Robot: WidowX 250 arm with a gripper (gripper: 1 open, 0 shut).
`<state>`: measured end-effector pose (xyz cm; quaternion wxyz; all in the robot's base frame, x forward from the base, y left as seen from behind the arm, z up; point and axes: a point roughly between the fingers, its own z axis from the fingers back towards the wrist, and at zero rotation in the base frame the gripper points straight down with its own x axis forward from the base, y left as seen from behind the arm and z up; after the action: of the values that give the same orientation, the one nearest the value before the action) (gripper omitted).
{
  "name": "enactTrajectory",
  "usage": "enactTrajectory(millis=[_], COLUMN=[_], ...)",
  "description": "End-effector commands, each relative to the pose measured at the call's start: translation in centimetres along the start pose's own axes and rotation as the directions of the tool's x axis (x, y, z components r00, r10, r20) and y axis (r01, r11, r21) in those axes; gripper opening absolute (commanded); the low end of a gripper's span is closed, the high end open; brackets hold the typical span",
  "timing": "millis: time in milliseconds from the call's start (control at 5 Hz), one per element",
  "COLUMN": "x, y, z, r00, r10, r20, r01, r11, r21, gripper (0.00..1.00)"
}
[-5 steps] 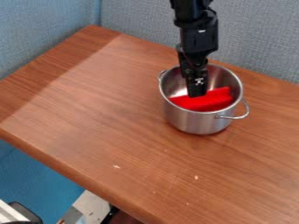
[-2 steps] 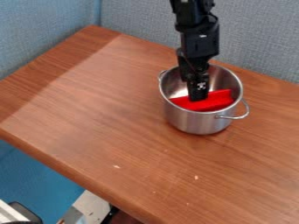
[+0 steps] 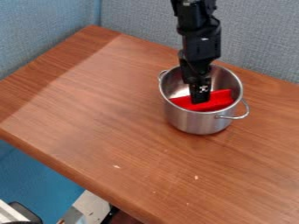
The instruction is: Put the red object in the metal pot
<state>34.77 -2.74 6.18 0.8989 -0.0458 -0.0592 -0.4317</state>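
**Red block lies in the pot; only the withdrawal seems left**

The metal pot (image 3: 205, 105) stands on the wooden table (image 3: 82, 96), toward its far right part, and serves as the landmark here. Inside the pot, on its floor, lies the red object (image 3: 205, 101), spread across the side of the pot nearest the camera and the front wall. It rests below the rim, fully within the pot's walls.

The gripper (image 3: 198, 87) reaches straight down into the pot from above, its dark fingers (image 3: 194, 83) dipping below the rim, just over the red object. The fingers stand close together and do not appear to clamp the block; whether a fingertip touches its top surface is too small to tell.

Judged from this, the main part of the task looks done: the red object is in the pot and let go. What remains, as a judgement, is for the arm to lift clear of the pot without catching the rim or dragging the block. One small loop handle (image 3: 243, 111) shows on the pot's right side.
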Motion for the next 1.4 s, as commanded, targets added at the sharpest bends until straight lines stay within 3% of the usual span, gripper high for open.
enactTrajectory(millis=[0,400,600,800,1200], x=[1.01,1.23,1.31,1.45,1.36], y=[-0.10,-0.18,-0.18,-0.20,-0.25], z=[2.24,2.00,1.78,1.67,2.59], r00=[0.998,0.998,0.998,0.997,0.996], r10=[-0.019,-0.007,-0.001,0.006,0.022], r20=[0.052,0.067,0.069,0.072,0.090], r01=[0.016,0.003,-0.004,-0.011,-0.029], r11=[0.998,0.998,0.998,0.998,0.996], r21=[0.061,0.066,0.065,0.068,0.078], gripper=[1.00,1.00,0.00,1.00,1.00])
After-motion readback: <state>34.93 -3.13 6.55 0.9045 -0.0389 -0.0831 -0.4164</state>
